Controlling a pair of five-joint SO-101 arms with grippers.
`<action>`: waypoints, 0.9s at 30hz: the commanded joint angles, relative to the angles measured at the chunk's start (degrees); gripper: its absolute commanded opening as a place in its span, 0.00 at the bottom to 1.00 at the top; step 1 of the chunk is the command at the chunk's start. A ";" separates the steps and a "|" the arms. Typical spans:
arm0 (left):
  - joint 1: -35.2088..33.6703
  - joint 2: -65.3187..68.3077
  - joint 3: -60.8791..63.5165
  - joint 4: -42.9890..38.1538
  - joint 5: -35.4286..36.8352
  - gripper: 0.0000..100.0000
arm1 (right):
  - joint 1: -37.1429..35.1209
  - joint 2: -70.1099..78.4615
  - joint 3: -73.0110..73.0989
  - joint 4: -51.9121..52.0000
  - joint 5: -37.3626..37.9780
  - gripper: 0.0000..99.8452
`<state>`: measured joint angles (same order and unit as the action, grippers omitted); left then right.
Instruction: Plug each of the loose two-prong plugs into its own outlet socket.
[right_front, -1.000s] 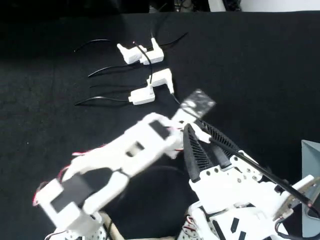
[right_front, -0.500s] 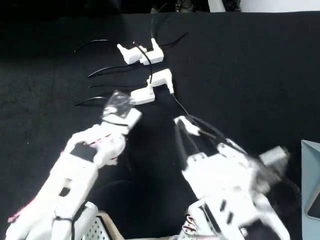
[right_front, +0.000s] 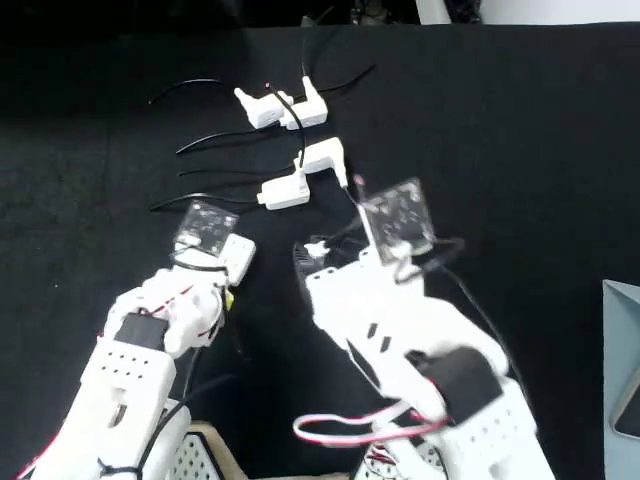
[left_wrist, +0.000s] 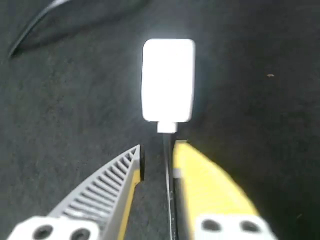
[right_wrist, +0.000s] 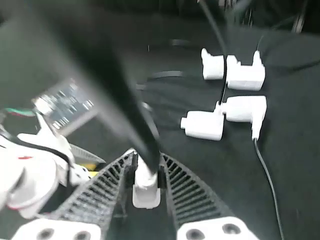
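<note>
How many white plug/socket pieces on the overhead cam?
5. The far pair, side by side; the nearer pair, also side by side; the held piece, between the right gripper fingers. More may be hidden.

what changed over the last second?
Left hand swung from the centre out to the left and now straddles a black cable running to a white connector. Right hand kept its white plug and carried it leftward. The far connector pair and the nearer pair stayed put.

Rear plug-socket pair (right_front: 283, 108) behind front plug-socket pair (right_front: 303, 175) on table (right_front: 520, 120); loose plug (right_wrist: 146, 192) nearer, between right jaws.
</note>
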<state>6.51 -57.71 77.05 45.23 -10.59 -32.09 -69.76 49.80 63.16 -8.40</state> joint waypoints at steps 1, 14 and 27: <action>-5.49 -5.10 -1.63 2.37 7.12 0.28 | -0.97 3.91 -0.66 -3.34 0.53 0.01; -13.58 -24.53 4.00 10.55 2.90 0.29 | -4.31 23.87 -4.79 -11.60 6.68 0.01; -5.32 -9.14 4.62 8.35 -1.58 0.33 | -4.31 20.70 -1.45 -11.60 5.01 0.01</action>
<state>-0.09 -72.84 82.68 55.52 -11.03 -35.69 -47.08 48.31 52.53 -2.68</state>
